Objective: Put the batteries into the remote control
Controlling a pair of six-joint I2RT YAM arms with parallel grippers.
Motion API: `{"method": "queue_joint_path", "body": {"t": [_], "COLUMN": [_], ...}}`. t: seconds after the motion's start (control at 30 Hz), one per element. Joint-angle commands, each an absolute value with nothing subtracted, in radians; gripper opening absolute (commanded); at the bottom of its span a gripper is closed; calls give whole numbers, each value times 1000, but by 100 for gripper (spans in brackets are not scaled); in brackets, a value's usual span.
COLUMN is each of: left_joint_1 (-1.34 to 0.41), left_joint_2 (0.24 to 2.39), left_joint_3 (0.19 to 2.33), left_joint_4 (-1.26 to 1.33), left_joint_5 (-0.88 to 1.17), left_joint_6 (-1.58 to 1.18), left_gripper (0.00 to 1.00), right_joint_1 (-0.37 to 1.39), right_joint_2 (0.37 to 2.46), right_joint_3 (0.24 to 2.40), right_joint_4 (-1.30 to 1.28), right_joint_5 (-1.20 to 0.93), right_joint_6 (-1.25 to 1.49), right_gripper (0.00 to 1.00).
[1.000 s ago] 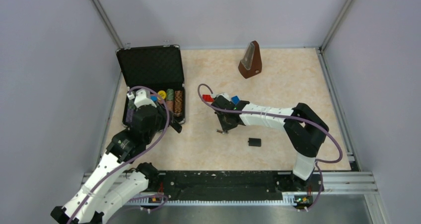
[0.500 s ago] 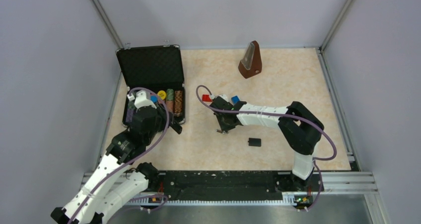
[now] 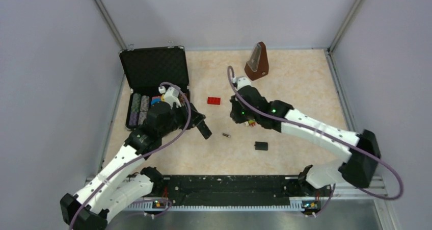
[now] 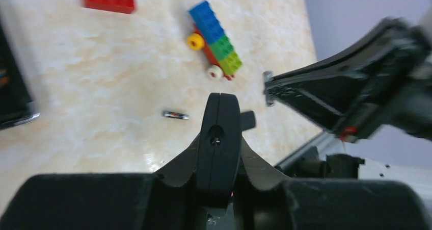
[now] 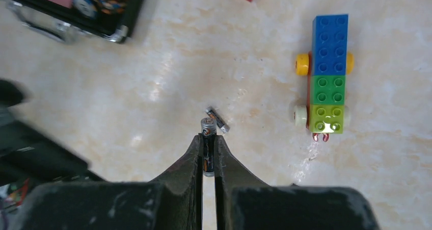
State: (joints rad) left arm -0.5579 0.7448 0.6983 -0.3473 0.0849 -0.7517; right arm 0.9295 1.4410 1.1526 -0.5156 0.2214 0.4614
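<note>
Beige marbled tabletop (image 3: 295, 87): the right gripper (image 5: 207, 147) pinches one battery (image 5: 208, 126) between its fingertips. The second battery (image 3: 226, 135) lies loose between both arms. The left gripper (image 4: 219, 163) is clamped on the remote control (image 4: 219, 123) (seen end-on).

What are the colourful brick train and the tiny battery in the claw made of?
The blue, green and red studded toy-brick train looks like glossy moulded plastic: bright flat colours, round studs. The tiny dark cylindrical battery pinched in the right claw looks metal at its shiny silvery end; its dark wrap may be printed film.
</note>
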Motion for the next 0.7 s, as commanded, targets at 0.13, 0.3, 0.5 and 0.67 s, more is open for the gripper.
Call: {"method": "queue_joint_path", "body": {"t": [0.13,0.3,0.5,0.67], "left_joint_1": [-557,-556,-556,-556], "left_joint_2": [944,1044,1117,1135], "left_joint_3": [764,792,819,830], "left_joint_4": [85,319,548,623], "left_joint_5": [433,535,602,621], "left_joint_6": [-823,-938,-1057,-1144], "left_gripper": [0,0,0,0], "right_joint_1": [943,943,962,982], "right_joint_2": [1104,1017,998,996], "right_joint_3": [1150,1116,1114,1140], "right_joint_4": [-455,-334,-260,-267], "right_joint_5": [128,19,-65,-42], "right_joint_6": [450,484,444,395], "right_gripper": [4,6,7,8]}}
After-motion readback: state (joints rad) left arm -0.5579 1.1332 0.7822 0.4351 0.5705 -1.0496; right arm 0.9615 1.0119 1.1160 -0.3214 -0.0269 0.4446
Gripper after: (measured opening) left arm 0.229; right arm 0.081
